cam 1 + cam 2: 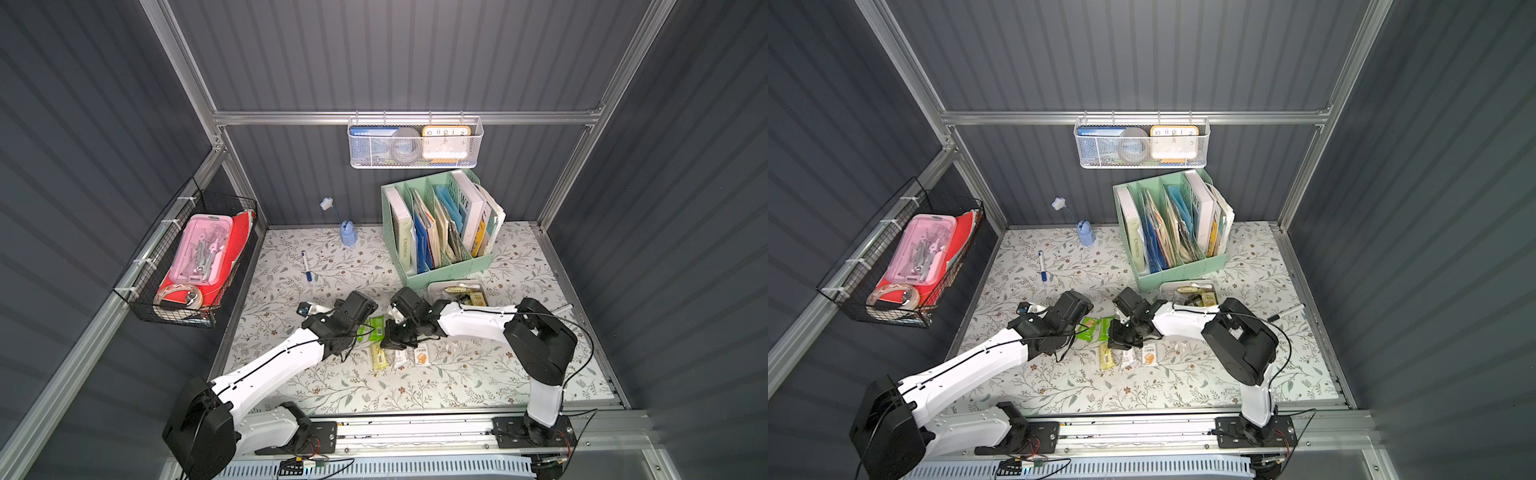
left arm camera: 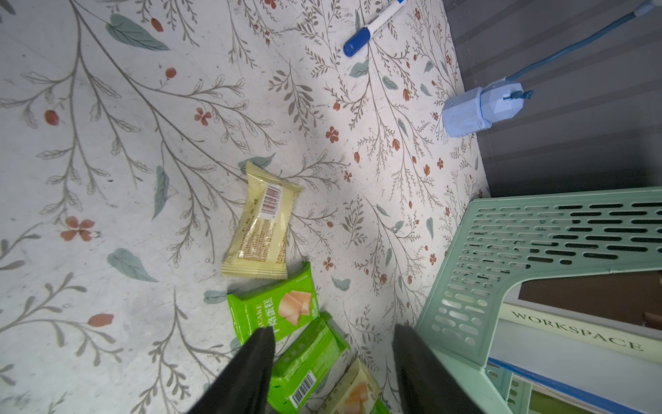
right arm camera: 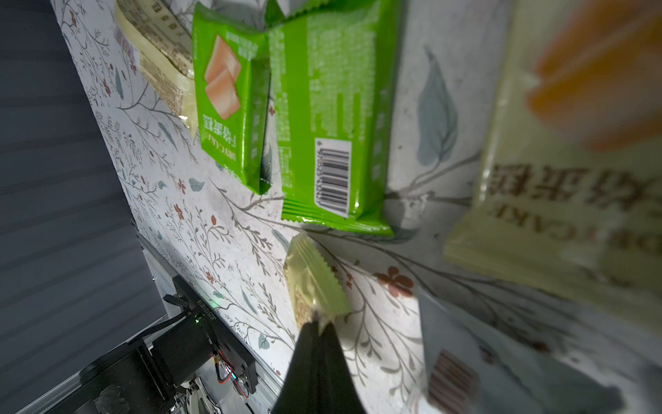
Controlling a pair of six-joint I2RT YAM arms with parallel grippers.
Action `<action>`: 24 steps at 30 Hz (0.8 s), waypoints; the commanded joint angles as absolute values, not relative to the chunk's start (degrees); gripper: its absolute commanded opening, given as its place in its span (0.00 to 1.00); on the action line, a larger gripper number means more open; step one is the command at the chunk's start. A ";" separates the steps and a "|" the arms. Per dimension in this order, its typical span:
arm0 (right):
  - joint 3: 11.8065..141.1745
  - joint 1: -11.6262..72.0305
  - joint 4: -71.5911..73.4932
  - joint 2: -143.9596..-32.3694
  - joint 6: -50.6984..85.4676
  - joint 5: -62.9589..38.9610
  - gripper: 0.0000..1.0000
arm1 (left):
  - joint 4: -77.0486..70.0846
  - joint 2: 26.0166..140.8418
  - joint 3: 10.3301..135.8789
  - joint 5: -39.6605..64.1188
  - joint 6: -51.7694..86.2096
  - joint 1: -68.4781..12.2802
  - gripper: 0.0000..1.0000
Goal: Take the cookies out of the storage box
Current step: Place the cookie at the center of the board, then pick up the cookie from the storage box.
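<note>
Black right end effector (image 3: 317, 325) pinches the crimped edge of a pale-yellow cookie packet (image 3: 314, 283); left end effector (image 2: 333, 332) gapes empty.

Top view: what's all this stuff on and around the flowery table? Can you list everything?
file organiser: one, mint green, back right, holding books and papers
storage box: one, light grey, in front of the file organiser
boxed cookies: several, pale yellow among them, in the storage box
loose cookies: at least six, green, pale yellow, whitish, middle of the table
mesh basket: one, white, hung on the back rail, holding a clock
wire basket: one, black, on the left wall, holding a pink case
marker: one, white with blue cap, back left
gadget on a stalk: one, pale blue, by the back wall
left gripper: one, black, open above loose cookies
right gripper: one, black, shut on a pale yellow cookie
</note>
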State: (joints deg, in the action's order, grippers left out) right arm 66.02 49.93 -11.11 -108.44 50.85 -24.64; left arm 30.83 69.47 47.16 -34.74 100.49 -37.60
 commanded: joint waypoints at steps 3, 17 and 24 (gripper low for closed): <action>66.80 50.19 -15.97 -104.04 49.19 -19.76 0.21 | 30.33 68.73 46.49 -35.82 98.56 -37.70 0.59; 61.82 42.04 -31.25 -78.59 44.06 -3.55 0.35 | 11.93 74.63 53.04 -28.92 69.36 -37.76 0.63; 56.26 27.06 -38.30 -64.07 40.23 -1.20 0.35 | 4.73 83.88 60.47 -16.24 54.92 -38.99 0.64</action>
